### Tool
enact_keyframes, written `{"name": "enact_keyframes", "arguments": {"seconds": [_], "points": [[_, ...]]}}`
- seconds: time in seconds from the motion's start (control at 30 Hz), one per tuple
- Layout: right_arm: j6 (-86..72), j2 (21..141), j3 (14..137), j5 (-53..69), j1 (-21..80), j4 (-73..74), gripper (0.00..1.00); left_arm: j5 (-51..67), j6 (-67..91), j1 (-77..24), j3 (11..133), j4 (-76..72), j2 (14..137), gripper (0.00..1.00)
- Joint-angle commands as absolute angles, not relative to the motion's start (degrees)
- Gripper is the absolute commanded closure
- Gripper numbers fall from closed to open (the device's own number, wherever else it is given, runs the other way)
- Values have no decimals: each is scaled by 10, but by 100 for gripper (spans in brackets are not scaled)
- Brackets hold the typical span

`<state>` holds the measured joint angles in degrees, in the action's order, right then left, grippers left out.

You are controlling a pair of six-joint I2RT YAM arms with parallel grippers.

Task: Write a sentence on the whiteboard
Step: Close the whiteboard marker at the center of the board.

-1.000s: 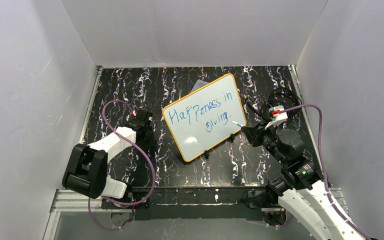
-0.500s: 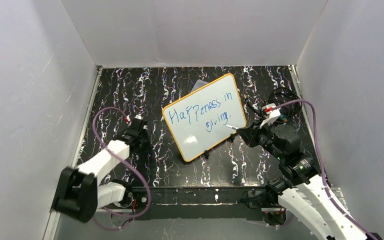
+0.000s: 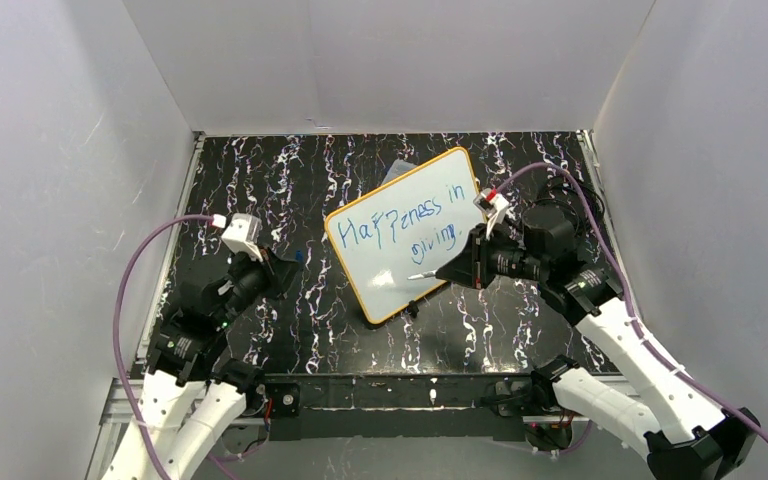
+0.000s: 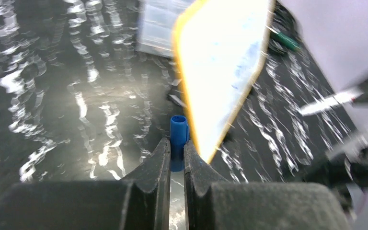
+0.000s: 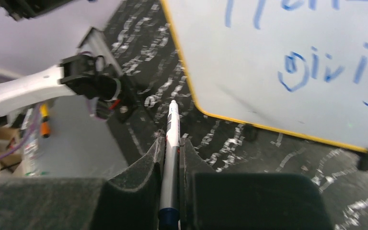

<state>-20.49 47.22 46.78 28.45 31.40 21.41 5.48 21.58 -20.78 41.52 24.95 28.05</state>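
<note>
"Happiness in giving." sentence (image 3: 407,222), on whiteboard (image 3: 386,282)

The black table (image 3: 290,180), veined with white, carried the whiteboard (image 3: 380,285) near its middle, turned at a slant, with small black feet (image 3: 412,308) along its near edge. A clear plastic box (image 3: 397,168) lay just beyond the board's far edge, and a coil of black cable (image 3: 560,188) sat at the far right.

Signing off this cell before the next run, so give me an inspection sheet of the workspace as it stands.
Surface: black white-veined table.
Job's things: whiteboard with orange-yellow frame, the sentence in blue over two lines.
Clutter: clear plastic box behind the whiteboard.
Grippers: left gripper shut on blue cap; right gripper shut on marker, tip near the whiteboard's lower edge.
Cables: purple cable looping from each wrist.
Surroundings: white walls on three sides.
</note>
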Motion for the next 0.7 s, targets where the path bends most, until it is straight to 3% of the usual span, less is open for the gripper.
{"name": "enact_keyframes", "arguments": {"seconds": [0.0,0.2,0.67], "points": [[-229,495,540,428,315,211,99,313,125,-211,455,277,268,100],[-247,539,572,500,315,205,99,528,122,-221,454,283,332,100],[-230,610,596,538,351,219,99,545,68,-366,470,277,470,100]]}}
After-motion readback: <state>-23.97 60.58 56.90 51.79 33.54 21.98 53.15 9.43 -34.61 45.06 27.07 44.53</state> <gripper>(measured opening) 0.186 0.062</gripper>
